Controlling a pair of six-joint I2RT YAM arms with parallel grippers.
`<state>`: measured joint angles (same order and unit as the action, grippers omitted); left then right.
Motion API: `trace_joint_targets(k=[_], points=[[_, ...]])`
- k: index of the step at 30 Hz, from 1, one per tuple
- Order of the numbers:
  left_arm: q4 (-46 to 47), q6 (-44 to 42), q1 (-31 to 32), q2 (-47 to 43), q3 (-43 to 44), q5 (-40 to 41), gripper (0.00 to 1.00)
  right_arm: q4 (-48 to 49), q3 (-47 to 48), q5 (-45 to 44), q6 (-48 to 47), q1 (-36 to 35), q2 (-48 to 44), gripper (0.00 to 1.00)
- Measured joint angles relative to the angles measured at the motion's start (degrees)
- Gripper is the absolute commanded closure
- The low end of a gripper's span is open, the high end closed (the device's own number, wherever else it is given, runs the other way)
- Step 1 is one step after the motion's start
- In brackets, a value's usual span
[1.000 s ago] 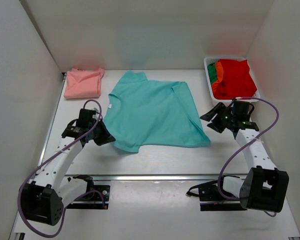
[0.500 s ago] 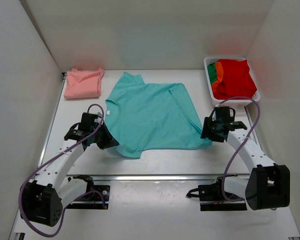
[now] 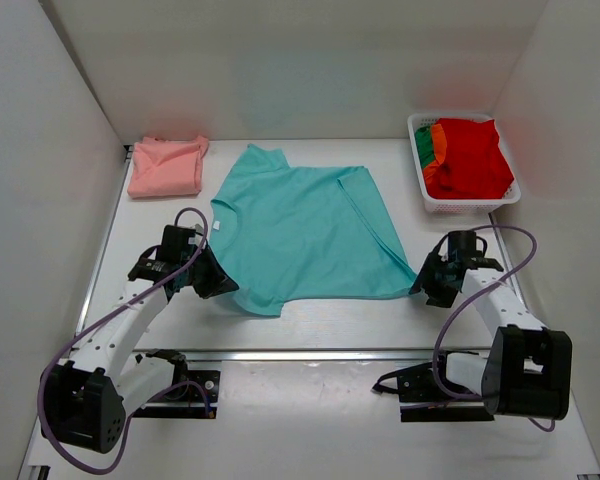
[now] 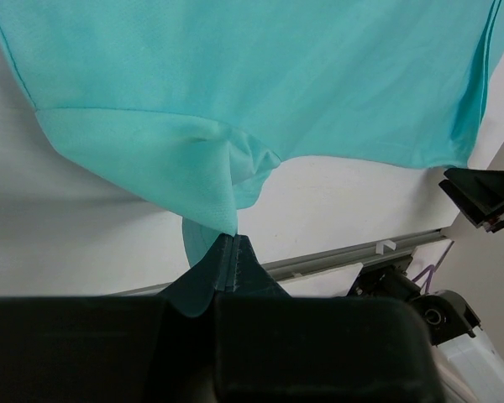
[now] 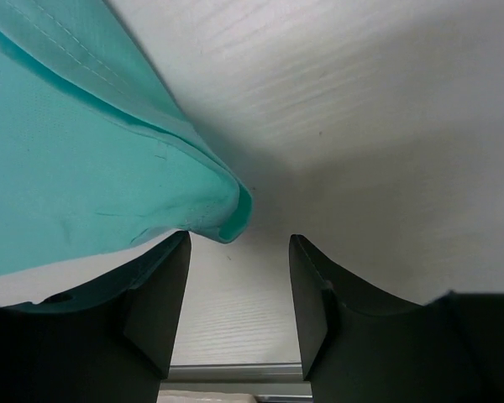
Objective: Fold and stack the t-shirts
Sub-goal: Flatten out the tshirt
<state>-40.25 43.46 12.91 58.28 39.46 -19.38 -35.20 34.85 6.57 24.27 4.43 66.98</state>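
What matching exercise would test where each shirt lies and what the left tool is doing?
Things:
1. teal shirt
2. pink shirt
3. red shirt
4. left tool

States:
A. in the basket
B. shut on teal cloth
C. folded, far left
D. spread flat in the middle

Pairs: 1-D, 2-C, 3-A, 4-B
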Motion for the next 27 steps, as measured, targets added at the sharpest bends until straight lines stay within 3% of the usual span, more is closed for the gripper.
trace_joint_targets(k=[17, 21, 23, 25, 27], points=[[-0.09, -2.78, -1.44, 0.68, 0.02, -0.46, 1.0, 11.37, -7.13, 17.27, 17.07, 8.24, 2.38, 0.54], [-0.11, -3.43, -1.42, 0.68, 0.02, -0.57, 1.0, 11.61, -7.41, 17.0, 19.91, 10.49, 2.69, 0.66], [-0.11, -3.67, -1.42, 0.68, 0.02, -0.57, 1.0, 11.32, -7.41, 16.28, 20.79, 11.39, 3.04, 0.8], [-0.11, -3.89, -1.42, 0.68, 0.02, -0.55, 1.0, 10.67, -7.37, 15.5, 21.11, 11.89, 3.13, 1.0], [-0.15, -4.07, -1.42, 0.7, 0.11, -0.55, 1.0, 9.4, -6.75, 14.82, 21.31, 12.2, 3.1, 1.0]])
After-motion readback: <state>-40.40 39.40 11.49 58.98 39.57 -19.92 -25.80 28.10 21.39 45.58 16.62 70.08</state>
